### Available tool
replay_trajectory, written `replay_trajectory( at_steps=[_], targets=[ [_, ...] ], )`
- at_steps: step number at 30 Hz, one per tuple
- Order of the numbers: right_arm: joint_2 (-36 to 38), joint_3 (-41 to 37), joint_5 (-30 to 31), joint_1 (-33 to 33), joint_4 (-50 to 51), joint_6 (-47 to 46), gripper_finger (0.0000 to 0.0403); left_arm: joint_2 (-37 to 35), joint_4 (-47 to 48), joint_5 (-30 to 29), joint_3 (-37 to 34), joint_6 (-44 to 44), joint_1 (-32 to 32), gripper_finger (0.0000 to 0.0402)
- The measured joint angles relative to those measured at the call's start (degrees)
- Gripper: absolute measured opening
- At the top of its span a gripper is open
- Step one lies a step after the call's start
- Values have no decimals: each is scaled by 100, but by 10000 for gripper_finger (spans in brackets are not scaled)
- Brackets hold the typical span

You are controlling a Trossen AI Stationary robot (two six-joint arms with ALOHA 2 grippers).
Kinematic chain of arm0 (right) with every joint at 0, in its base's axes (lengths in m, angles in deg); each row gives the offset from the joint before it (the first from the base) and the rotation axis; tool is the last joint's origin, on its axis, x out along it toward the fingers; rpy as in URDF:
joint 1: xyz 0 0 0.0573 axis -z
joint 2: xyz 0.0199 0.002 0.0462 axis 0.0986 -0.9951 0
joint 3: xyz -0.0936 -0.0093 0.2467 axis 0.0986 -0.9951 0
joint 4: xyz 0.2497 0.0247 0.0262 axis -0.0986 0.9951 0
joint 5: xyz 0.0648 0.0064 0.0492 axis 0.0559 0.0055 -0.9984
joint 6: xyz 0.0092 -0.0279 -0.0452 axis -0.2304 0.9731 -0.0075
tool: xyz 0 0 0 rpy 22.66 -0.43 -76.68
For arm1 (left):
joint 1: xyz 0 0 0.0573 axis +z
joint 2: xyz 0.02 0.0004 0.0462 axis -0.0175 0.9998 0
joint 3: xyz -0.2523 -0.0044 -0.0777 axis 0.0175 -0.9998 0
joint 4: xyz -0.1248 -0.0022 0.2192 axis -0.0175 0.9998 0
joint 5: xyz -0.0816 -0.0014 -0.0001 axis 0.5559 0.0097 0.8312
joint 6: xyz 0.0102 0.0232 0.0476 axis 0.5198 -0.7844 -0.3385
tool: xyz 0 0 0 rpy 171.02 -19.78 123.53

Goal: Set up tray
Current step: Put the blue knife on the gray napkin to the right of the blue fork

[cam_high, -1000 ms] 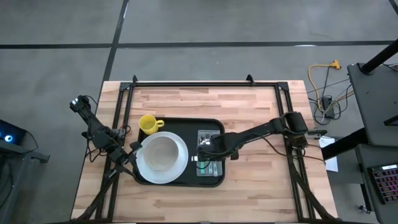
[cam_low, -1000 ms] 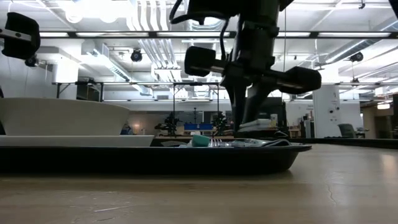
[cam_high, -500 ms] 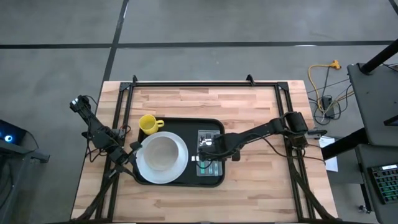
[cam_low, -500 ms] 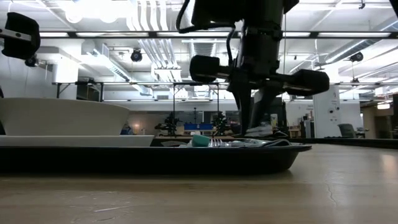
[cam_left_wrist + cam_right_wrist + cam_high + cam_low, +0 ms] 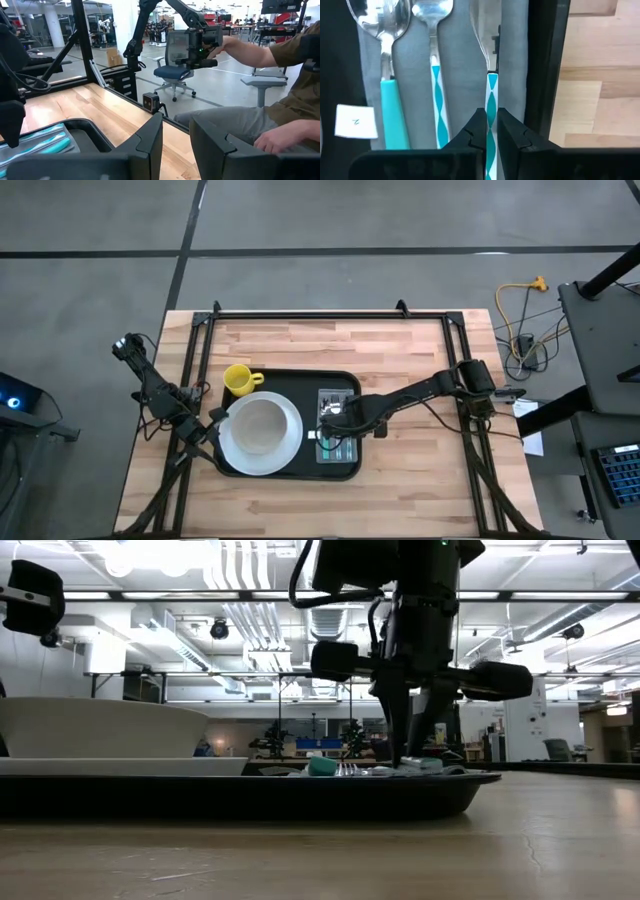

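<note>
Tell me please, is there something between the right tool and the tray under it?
Yes. A grey napkin with cutlery lies on the tray under the right tool. Its fingers are shut on the handle of the knife, beside the fork and spoon. The left tool waits at the tray's left end.

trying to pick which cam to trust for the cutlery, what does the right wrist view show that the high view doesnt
Only the right wrist view shows the cutlery one by one on a grey napkin: a spoon, a fork and a knife, with the right gripper shut on the knife's patterned handle. Only the high view shows the whole tray, the white plate, the yellow mug and the left gripper by the plate. Both show the tray's right rim and the wooden table.
</note>
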Motion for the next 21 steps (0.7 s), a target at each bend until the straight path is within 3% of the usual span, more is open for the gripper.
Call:
replay_trajectory(
  at_steps=[21],
  targets=[
    [28, -676, 54, -4, -927, -24, 13, 0, 1, 0, 0, 0, 1, 79]
  ],
)
